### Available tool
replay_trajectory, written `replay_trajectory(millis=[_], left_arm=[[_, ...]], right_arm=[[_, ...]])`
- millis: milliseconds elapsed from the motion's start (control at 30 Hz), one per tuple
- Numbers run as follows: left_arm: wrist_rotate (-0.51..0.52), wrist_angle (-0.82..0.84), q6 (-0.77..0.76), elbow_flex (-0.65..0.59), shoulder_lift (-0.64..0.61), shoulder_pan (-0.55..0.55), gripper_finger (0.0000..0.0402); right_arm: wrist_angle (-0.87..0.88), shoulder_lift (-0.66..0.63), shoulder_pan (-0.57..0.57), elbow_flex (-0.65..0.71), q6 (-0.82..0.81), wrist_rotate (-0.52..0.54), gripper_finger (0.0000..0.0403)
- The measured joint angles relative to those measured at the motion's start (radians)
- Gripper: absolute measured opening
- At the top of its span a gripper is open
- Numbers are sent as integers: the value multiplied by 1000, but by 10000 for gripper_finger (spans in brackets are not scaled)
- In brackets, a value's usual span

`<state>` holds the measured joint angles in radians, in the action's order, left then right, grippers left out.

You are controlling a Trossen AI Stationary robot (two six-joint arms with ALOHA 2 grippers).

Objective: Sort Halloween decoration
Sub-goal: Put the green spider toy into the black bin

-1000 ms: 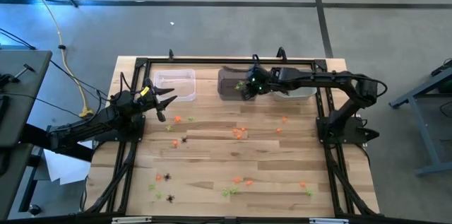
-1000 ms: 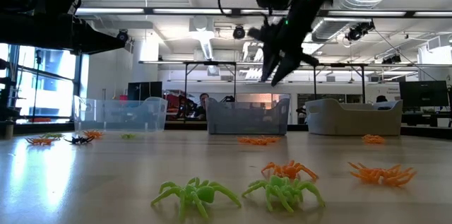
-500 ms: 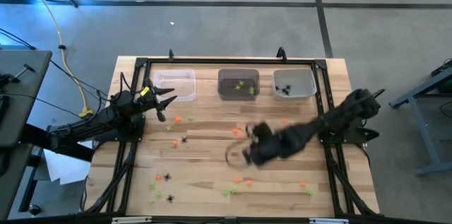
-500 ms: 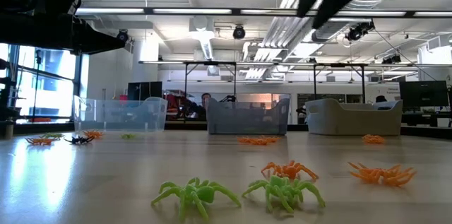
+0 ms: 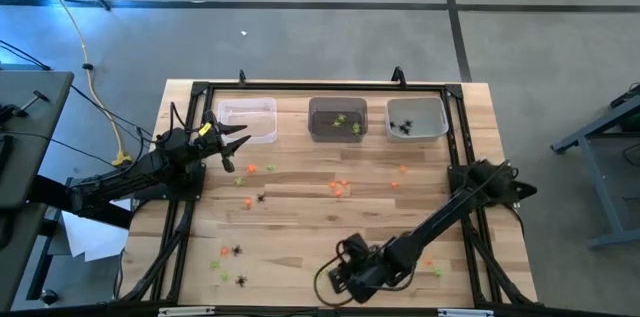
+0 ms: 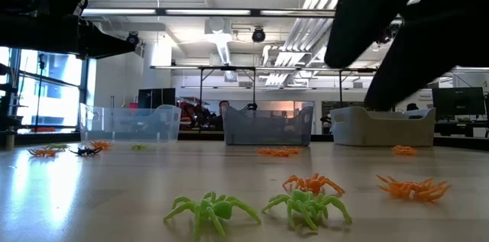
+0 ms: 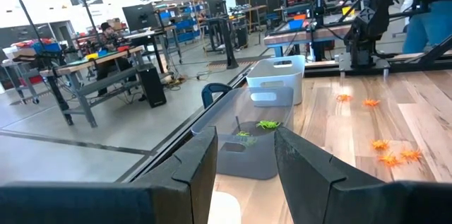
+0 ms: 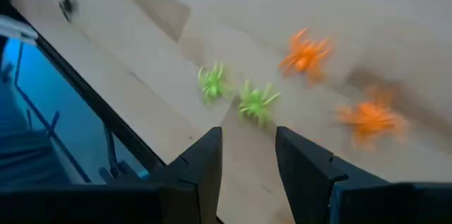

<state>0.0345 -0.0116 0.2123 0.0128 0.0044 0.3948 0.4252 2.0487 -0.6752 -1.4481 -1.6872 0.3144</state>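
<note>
Tiny plastic spiders lie scattered on the wooden table (image 5: 300, 207). Two lime-green ones (image 8: 210, 83) (image 8: 258, 102) and two orange ones (image 8: 305, 53) (image 8: 371, 118) lie near the table's near edge; they also show in the low view (image 6: 212, 210) (image 6: 313, 183). My right gripper (image 8: 247, 160) is open and empty, a little above the table just near of the green pair; in the high view it is low at the near edge (image 5: 340, 277). My left gripper (image 5: 235, 142) is open and empty at the far left, beside the clear bin (image 5: 248, 120).
Three small bins stand in a row at the far edge: a clear one, a grey one (image 5: 337, 119) holding green trinkets, and a pale one (image 5: 416, 117) holding black ones. More orange trinkets (image 5: 340, 188) lie mid-table and black spiders (image 5: 238, 250) near left. A black frame (image 5: 460, 157) borders the table.
My right gripper has swung from above the grey bin at the far edge across the table to its near edge, and has come down low beside the green and orange trinkets there. The trinkets on the table have stayed where they were.
</note>
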Motion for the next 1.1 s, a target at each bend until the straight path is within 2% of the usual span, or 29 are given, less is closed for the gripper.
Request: replay_trajectory(millis=[133, 367, 500, 600, 733, 1100], left_arm=[[0, 0, 0, 0, 0, 0, 131], [0, 0, 0, 0, 0, 0, 131], [0, 0, 0, 0, 0, 0, 131], [0, 0, 0, 0, 0, 0, 131], [0, 0, 0, 0, 0, 0, 131], [0, 0, 0, 0, 0, 0, 131]], right_arm=[[54, 96, 13, -118, 34, -55, 128], [409, 226, 60, -371, 99, -141, 128], [509, 272, 90, -460, 172, -191, 128], [501, 294, 111, -482, 223, -264, 128], [474, 314, 127, -483, 259, -313, 128], [471, 344, 138, -479, 275, -334, 127]])
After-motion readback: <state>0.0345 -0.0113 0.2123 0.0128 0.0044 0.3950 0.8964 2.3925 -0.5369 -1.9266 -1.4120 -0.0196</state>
